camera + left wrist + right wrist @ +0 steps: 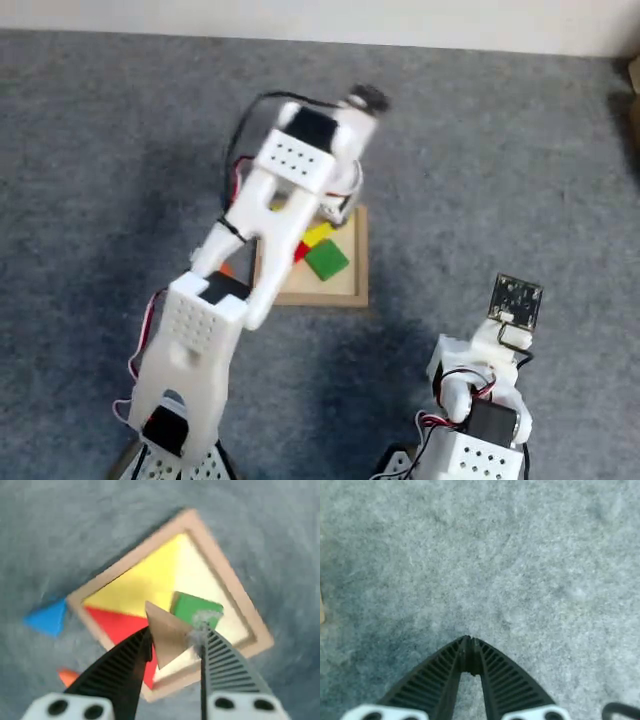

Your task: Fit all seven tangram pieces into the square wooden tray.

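Observation:
The square wooden tray [240,597] [356,262] lies on grey carpet and holds a yellow piece [145,582], a red piece [120,625] and a green square [196,609] [327,259]. My left gripper [172,640] hangs above the tray, shut on a tan wooden triangle [167,632]. A blue triangle [47,617] and an orange piece [70,676] lie on the carpet outside the tray. In the high view the left arm [290,170] covers much of the tray. My right gripper [471,652] is shut with nothing in it, over bare carpet near the front right.
Grey carpet [500,150] surrounds the tray on every side. The right arm's base [480,420] sits at the front right, apart from the tray. Part of the tray floor [200,575] beside the yellow piece is bare.

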### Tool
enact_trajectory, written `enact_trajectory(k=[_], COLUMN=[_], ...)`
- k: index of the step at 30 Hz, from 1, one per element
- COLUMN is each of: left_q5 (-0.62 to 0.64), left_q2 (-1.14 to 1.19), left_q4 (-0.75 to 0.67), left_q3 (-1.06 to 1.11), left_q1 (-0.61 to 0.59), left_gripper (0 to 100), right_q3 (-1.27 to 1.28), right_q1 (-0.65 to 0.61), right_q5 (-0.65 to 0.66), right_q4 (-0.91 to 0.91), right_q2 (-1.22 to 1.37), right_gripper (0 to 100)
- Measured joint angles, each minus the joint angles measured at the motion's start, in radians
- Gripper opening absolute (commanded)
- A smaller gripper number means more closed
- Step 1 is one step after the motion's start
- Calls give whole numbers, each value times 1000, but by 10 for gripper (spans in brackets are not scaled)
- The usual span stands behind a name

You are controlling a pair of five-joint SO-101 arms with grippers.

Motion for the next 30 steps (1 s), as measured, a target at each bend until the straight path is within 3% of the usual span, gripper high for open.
enact_trajectory(k=[4,9,18,30], left_q5=[244,496,539,723], left_q2=[-3,-3,-3,-26], left_q4=[2,6,6,9], left_q3=[0,0,28,114], left_q1=[-8,-6,-32,-37], left_gripper=[114,2,5,5], right_q3=[0,0,0,0], right_q1=[0,0,0,0], right_q5=[0,0,0,0], right_q4=[0,0,0,0], right_q2=[0,0,0,0], right_gripper=[5,5,5,5])
